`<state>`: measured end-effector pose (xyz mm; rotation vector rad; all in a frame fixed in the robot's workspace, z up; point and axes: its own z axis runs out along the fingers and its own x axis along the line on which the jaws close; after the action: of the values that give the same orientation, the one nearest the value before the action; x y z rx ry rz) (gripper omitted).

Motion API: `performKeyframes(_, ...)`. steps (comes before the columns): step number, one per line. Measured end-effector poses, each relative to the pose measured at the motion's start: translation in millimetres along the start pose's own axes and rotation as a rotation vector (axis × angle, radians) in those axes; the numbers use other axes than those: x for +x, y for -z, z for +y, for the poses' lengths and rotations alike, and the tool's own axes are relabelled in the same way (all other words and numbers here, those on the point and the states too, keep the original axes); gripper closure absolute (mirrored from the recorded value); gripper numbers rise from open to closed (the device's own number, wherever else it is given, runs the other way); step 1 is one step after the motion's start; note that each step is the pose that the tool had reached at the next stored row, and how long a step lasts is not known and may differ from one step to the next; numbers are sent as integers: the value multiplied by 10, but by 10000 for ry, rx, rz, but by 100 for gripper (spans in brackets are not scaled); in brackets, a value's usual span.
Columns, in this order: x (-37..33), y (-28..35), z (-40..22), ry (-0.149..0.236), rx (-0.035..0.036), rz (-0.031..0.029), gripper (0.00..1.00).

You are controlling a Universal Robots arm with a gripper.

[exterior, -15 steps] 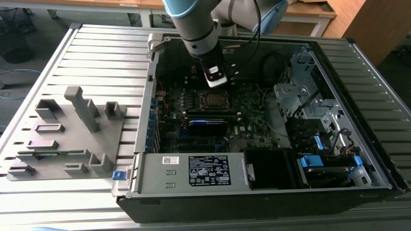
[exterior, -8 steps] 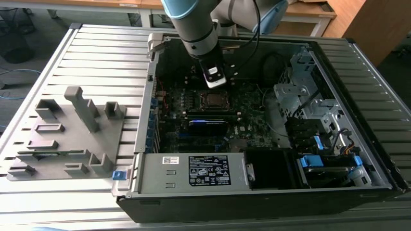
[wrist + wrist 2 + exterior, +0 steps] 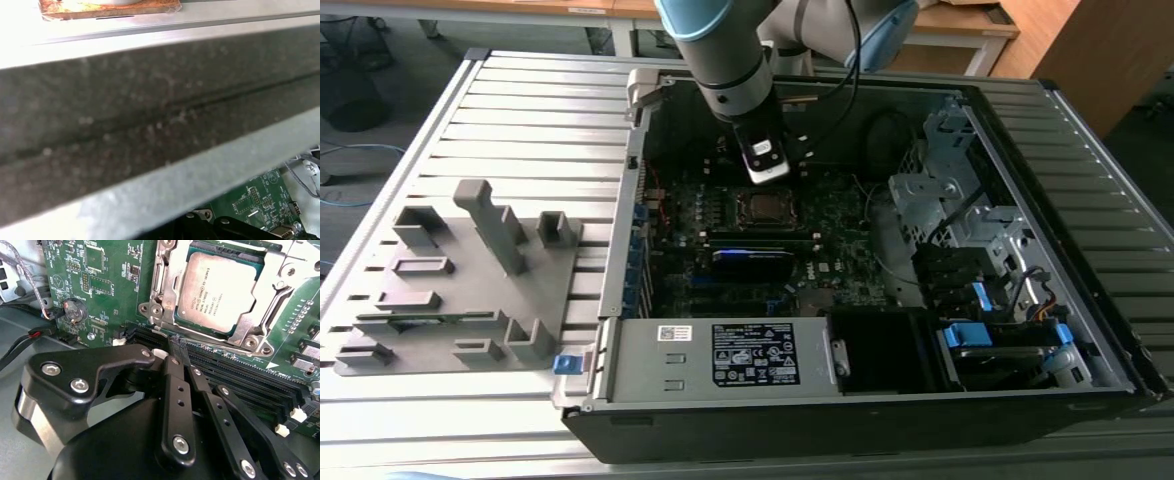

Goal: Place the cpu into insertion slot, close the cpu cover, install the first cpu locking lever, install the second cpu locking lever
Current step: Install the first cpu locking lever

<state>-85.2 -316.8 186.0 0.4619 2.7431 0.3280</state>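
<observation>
Second wrist view: cpu (image 3: 220,290) seated, cover (image 3: 280,285) down. Fingers (image 3: 178,356) together, empty, just beside socket. Lever step; needs hooking the lever.

Single arm (image 3: 727,60) with grey links and a light-blue joint cover, descending steeply from the far edge of the tabletop. Its wrist ends in a black-and-white gripper (image 3: 767,165) pointing downward. In the second wrist view the gripper (image 3: 181,352) appears as black linkage bars fastened with silver screws; the two fingers (image 3: 176,390) lie side by side, tips together, nothing held between them.
</observation>
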Motion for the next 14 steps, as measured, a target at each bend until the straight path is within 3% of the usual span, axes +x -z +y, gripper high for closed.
performKeyframes(14,-4,7,-1,-33,33,-20,89)
